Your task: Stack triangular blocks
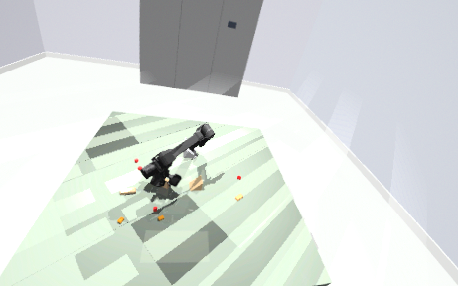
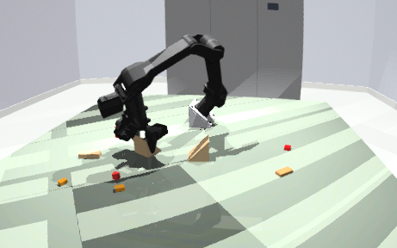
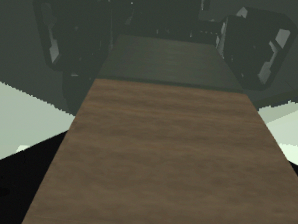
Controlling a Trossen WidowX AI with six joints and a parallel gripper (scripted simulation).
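One triangular block (image 1: 166,185) (image 2: 145,147) (image 3: 160,150) stands at table level below the hand, its brown wooden face filling the middle of the wrist view. My gripper (image 2: 142,144) is shut on this block, with a finger at either side; the fingers partly hide it in the exterior view. The other triangular block (image 1: 197,184) (image 2: 201,152) stands on the table to the right of the hand, apart from the held block, with its sloped face up and toward the left in the exterior view.
A flat wooden piece (image 1: 128,192) (image 2: 89,155) lies left of the hand, another (image 1: 239,197) (image 2: 284,171) far right. Orange pieces (image 1: 120,220) (image 2: 119,188) and a red cube (image 1: 155,209) (image 2: 115,176) lie in front. Another red cube (image 1: 239,177) (image 2: 288,147) lies right.
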